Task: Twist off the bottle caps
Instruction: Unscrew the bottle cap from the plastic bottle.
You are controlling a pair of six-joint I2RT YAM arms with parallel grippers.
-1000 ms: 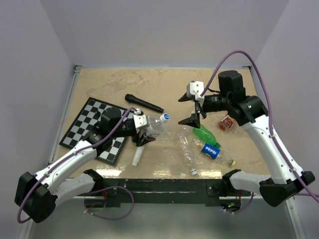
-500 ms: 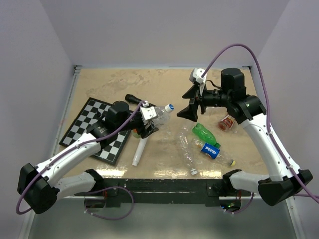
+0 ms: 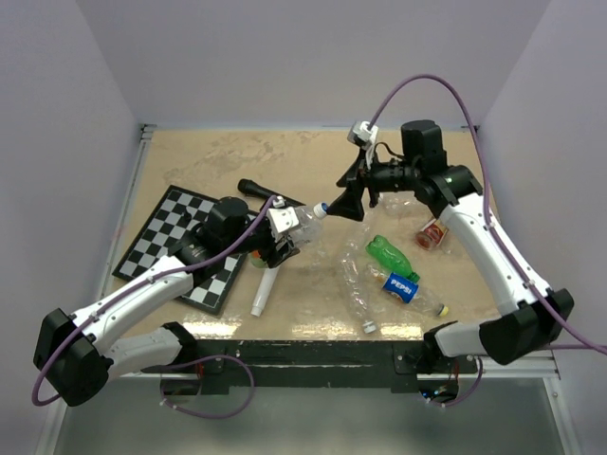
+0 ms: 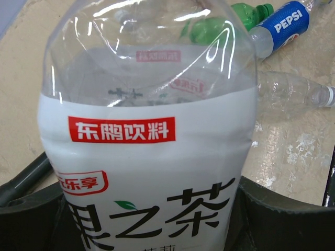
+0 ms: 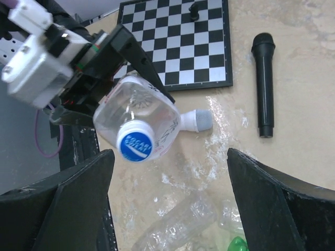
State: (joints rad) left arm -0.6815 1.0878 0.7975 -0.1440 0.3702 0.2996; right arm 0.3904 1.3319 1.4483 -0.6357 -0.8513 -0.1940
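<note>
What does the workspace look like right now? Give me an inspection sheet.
Surface: tan tabletop, white scuffs, no spill seen.
Job's things: blue cap on the held bottle; white cap on the lying clear bottle; green bottle and Pepsi bottle lying nearby.
Clutter: chessboard, black microphone, white microphone, small brown round piece.
Grippers: left gripper shut on the held bottle, off the table; right gripper open, facing the blue cap, not touching.
Cables: purple cables, one arcs above the right arm, one runs along the left; no snag seen.
Surroundings: plain grey walls; nothing else seen.
</note>
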